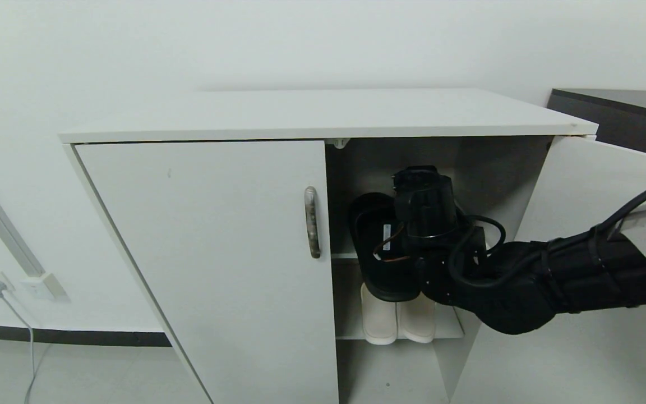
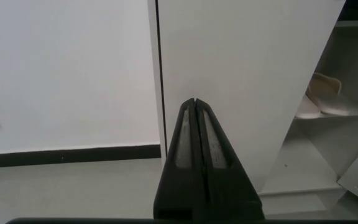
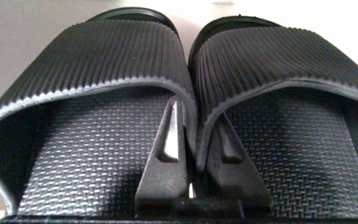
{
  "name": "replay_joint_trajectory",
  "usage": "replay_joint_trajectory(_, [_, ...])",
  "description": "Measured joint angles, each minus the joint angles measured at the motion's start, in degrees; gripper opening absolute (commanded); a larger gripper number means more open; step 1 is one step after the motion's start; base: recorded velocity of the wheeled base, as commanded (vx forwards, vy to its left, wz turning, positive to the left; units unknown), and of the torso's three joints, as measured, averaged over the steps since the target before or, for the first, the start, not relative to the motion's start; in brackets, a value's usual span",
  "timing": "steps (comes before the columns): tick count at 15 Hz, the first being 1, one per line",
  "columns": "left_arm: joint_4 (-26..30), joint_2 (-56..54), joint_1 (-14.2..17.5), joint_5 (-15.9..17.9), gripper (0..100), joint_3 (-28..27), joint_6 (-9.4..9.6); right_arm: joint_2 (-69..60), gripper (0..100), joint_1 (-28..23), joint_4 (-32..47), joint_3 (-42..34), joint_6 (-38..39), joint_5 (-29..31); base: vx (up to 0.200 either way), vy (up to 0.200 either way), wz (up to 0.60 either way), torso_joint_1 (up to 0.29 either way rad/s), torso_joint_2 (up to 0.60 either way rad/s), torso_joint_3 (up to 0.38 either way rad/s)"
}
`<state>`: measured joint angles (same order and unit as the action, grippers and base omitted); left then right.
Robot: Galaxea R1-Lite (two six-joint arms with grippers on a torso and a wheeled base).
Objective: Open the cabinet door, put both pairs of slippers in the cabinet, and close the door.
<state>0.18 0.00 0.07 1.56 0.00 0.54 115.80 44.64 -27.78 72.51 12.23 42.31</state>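
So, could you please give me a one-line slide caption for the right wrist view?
Right gripper shut on the black slippers, its fingers clamping the two inner strap edges together.

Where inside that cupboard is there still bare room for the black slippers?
Crowded: the middle, where the right tool grips the black slippers before the upper shelf. Free: strips of the lower shelf either side of the white slippers, and the cabinet floor below.
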Motion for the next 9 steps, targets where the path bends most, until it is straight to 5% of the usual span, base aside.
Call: replay_joint_trajectory(9, [-0.02, 0.00, -0.05, -0.04, 0, 0.00, -0.11, 9.95, 0, -4.96, 9.51, 20.19, -0.52, -0.49, 0.000, 0.000, 0.00, 0.000, 0.00, 0.000])
